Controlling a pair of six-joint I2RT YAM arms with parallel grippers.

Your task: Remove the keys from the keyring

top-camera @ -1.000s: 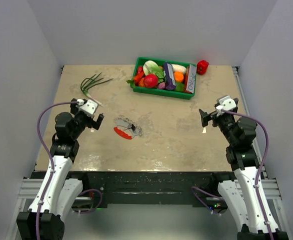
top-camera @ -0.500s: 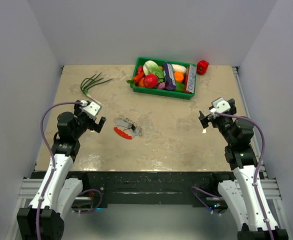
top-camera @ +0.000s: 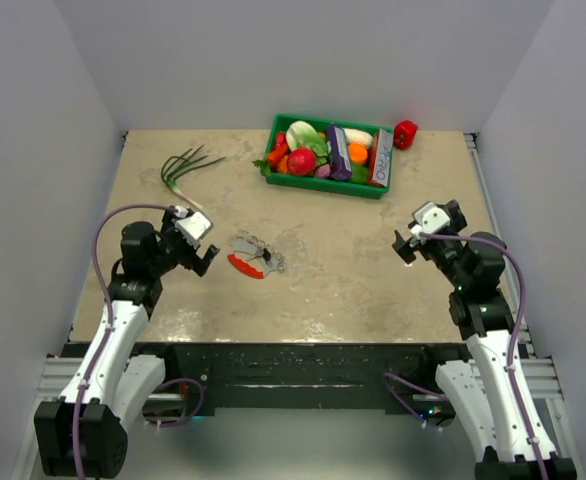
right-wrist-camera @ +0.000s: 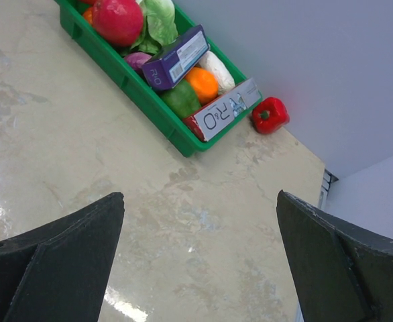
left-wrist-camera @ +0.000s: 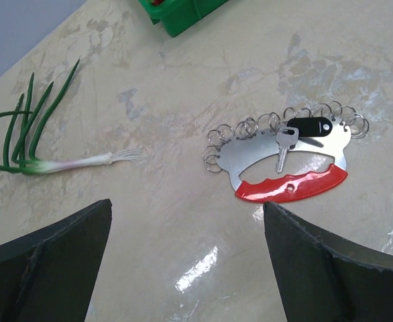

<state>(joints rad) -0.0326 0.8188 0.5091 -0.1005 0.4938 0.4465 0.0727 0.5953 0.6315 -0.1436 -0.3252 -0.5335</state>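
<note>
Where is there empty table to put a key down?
The biggest bare patch of table lies between the keyring and the right hand, in front of the green tray. Another runs along the near edge. The back is crowded: the full tray, a red pepper beside it, a spring onion left.

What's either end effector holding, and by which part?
Nothing. The left end effector and the right end effector are both open and empty; the keyring and keys lie on the table.

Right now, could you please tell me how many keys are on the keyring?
2. The silver key lies across the keyring, blade pointing at the red tag; the black-headed key lies just beside the silver one's head. Others could be hidden underneath.
</note>
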